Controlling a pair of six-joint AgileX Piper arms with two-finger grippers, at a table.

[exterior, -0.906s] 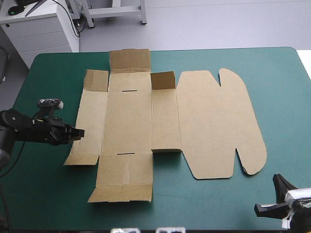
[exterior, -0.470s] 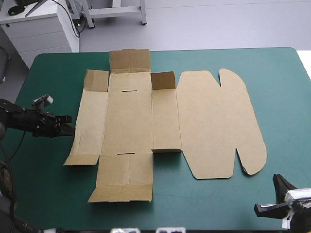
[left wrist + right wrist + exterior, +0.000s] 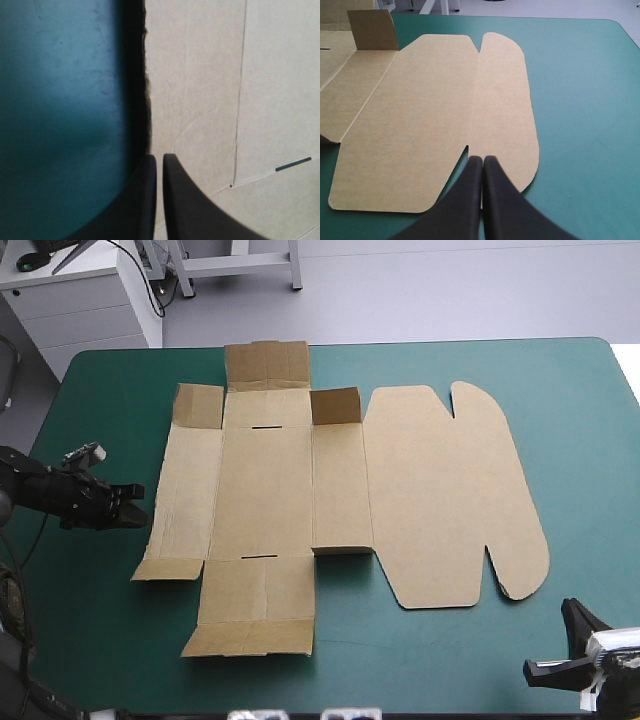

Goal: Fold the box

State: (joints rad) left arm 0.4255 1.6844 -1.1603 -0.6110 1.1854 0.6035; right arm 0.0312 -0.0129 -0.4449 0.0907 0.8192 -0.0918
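Left gripper (image 3: pixel 135 507): sits at the box's 9 o'clock, just beside its left edge. Its black fingers are slightly apart and point toward 3 o'clock.

Box (image 3: pixel 265 480): a brown cut sheet lying flat at the middle of the teal-green table (image 3: pixel 100 640). A small flap (image 3: pixel 335 405) stands raised toward the sheet's 12 o'clock side. The rounded lid panel (image 3: pixel 450 500) lies flat at 3 o'clock.

Right gripper (image 3: pixel 482 158): sits at the box's 5 o'clock, near the table's near right corner and well apart from the board. Its fingers are pressed together and aim at the lid panel.
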